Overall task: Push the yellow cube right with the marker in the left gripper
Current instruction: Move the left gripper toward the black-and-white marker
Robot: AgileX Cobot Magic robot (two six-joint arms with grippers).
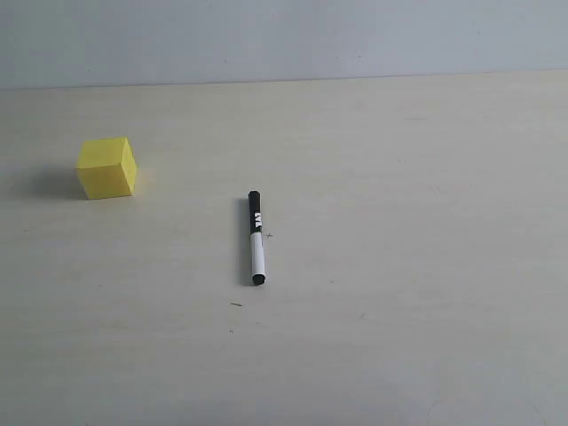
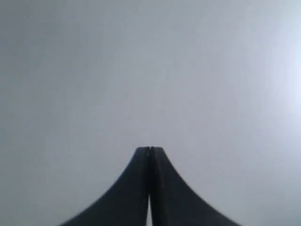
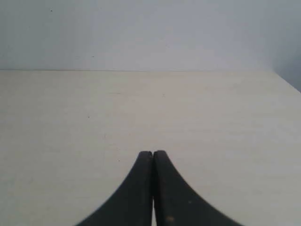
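Note:
The yellow cube sits on the pale table at the left of the exterior view. The marker lies loose on the table near the middle, right of the cube, its white end toward the front and its black part pointing away. No arm shows in the exterior view. My left gripper is shut with nothing between its black fingers, and it faces a plain grey wall. In its own wrist view my right gripper is shut and empty too, held over bare table. Neither wrist view shows the cube or the marker.
The pale wooden table runs back to a grey wall. In the right wrist view the table's far edge meets that wall, and a table corner shows.

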